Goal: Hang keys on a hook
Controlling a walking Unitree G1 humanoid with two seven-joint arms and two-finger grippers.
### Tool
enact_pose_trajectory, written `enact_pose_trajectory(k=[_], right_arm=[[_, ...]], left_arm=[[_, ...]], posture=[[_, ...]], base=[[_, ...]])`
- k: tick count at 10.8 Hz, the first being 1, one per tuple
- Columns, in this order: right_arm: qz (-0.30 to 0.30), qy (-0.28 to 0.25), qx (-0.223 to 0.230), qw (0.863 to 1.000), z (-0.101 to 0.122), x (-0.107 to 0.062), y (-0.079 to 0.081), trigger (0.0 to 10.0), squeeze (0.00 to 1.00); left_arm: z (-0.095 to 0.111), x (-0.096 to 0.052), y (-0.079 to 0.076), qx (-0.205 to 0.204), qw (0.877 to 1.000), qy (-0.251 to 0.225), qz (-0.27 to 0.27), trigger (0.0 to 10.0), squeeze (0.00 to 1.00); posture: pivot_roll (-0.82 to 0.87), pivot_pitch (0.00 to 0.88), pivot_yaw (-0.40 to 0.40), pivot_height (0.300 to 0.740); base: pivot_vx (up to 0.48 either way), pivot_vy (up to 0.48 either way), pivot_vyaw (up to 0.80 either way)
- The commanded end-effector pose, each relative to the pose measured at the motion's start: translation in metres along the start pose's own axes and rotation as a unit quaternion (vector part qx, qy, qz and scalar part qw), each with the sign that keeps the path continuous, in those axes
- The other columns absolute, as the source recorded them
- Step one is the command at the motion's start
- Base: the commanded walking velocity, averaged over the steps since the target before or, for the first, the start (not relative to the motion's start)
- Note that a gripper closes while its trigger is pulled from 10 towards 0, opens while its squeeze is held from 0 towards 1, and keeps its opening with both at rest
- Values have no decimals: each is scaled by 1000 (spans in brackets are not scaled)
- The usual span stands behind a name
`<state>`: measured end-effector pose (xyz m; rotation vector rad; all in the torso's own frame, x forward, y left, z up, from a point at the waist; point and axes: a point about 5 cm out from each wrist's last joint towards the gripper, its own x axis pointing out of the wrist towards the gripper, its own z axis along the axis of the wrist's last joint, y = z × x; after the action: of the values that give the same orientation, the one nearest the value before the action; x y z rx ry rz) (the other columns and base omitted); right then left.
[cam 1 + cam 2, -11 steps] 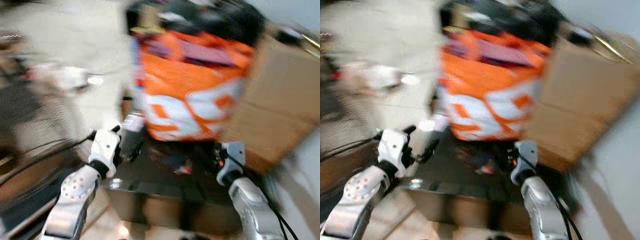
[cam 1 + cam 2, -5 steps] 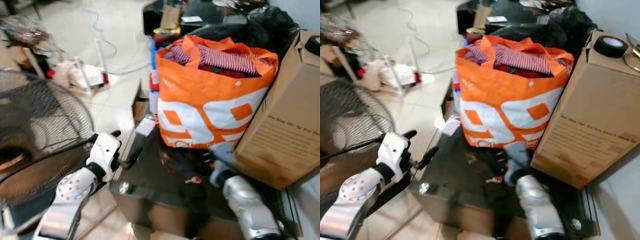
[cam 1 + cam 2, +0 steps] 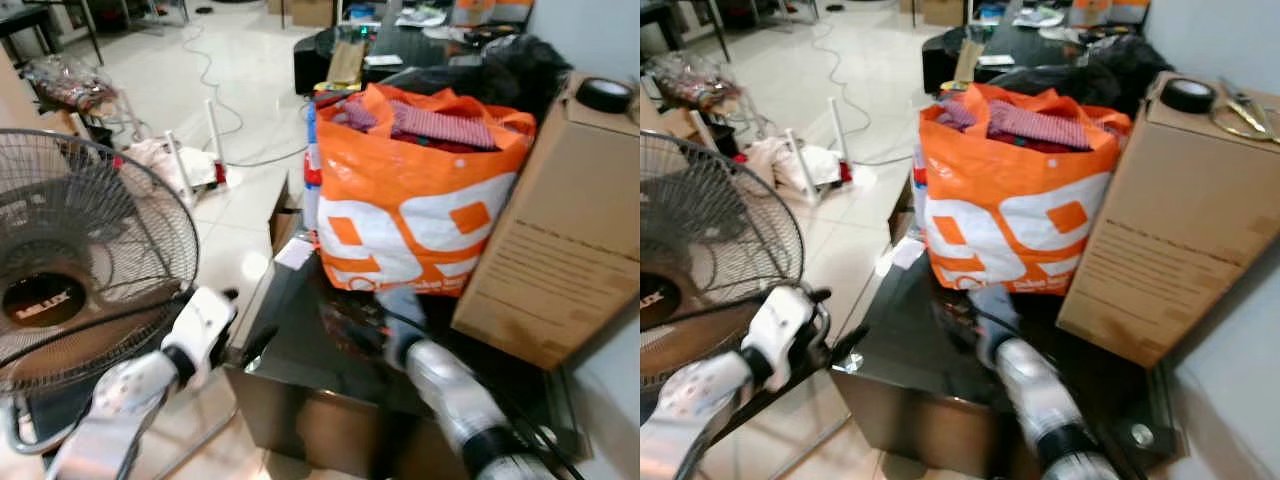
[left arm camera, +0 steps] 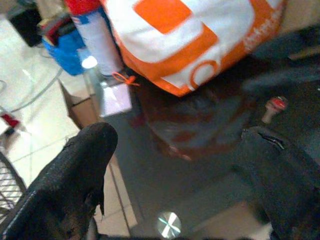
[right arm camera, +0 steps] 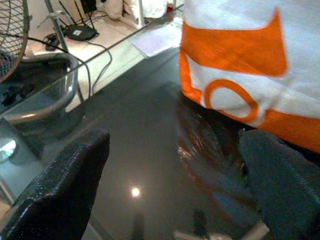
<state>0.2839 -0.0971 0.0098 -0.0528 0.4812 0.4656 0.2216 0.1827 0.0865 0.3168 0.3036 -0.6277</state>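
A small red-tipped item (image 4: 272,106), possibly the keys, lies on the dark glass table (image 3: 300,350) in front of the orange and white bag (image 3: 420,210); it is too blurred to be sure. My right gripper (image 3: 368,322) hovers low over the table just in front of the bag, blurred in the head views. In the right wrist view its fingers (image 5: 60,190) stand wide apart, open, with nothing between them. My left gripper (image 3: 243,325) hangs open at the table's left edge, empty, its fingers (image 4: 75,170) spread.
A standing fan (image 3: 80,270) is close on my left. A tall cardboard box (image 3: 560,230) with a tape roll (image 3: 604,94) on top stands right of the bag. Cables, a white rack (image 3: 190,150) and clutter lie on the tiled floor beyond.
The head view has swung and sharpened. My right arm has reached forward and left over the table toward the bag. The left arm has sunk a little.
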Motion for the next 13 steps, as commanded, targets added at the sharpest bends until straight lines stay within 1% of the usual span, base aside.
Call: enact_pose_trajectory(k=[1, 2, 3, 4, 5, 6, 7, 8, 9, 10, 11, 13], right_arm=[[-8, 4, -3, 1000, -1, 3, -1, 10000, 1000], [-29, 38, 17, 999, -8, 8, -1, 10000, 1000], [-30, 76, 6, 997, -17, 11, 6, 10000, 0], [-36, 83, -2, 996, -18, 12, 8, 10000, 0], [-62, 95, -9, 994, -19, 13, 6, 10000, 0], [-66, 93, 10, 993, -19, 12, 1, 10000, 0], [-47, 76, 26, 996, -17, 10, -4, 10000, 0], [-28, 55, 29, 998, -13, 7, -9, 10000, 0], [-24, 42, 25, 999, -12, 3, -16, 10000, 0], [-38, 54, 8, 998, -16, -5, -30, 10000, 0], [-46, 75, 3, 996, -22, -10, -38, 10000, 0], [-49, 109, 5, 993, -32, -16, -43, 10000, 0]], left_arm=[[5, -4, 3, 6, 1000, -2, -2, 10000, 157], [3, -10, 1, 5, 1000, 4, -13, 10000, 153], [1, -15, -2, 0, 1000, 12, -22, 10000, 153], [1, -16, -3, -1, 1000, 14, -24, 10000, 153], [1, -17, -5, -1, 1000, 15, -26, 10000, 157], [2, -17, -6, -3, 1000, 15, -27, 10000, 157], [3, -16, -7, -7, 999, 13, -28, 10000, 161], [4, -15, -9, -12, 999, 9, -31, 10000, 157], [4, -13, -11, -15, 999, 7, -37, 10000, 157], [5, -10, -13, -20, 999, 6, -48, 10000, 165], [5, -9, -15, -25, 998, 6, -62, 10000, 165], [5, -8, -18, -31, 996, 9, -86, 10000, 165]], posture=[[20, 12, 6, 740], [29, 29, 8, 740], [34, 44, 8, 740], [35, 47, 7, 740], [37, 54, 5, 740], [31, 57, 0, 740], [25, 57, -2, 740], [15, 55, -6, 740], [4, 54, -10, 740], [-4, 53, -9, 740], [-14, 51, -7, 740], [-25, 48, -1, 740]], base=[[0, 0, 0], [0, 0, 0], [0, 0, 0], [0, 0, 0], [0, 0, 0], [0, 0, 0], [0, 0, 0], [0, 0, 0], [0, 0, 0], [0, 0, 0], [0, 0, 0], [0, 0, 0]])
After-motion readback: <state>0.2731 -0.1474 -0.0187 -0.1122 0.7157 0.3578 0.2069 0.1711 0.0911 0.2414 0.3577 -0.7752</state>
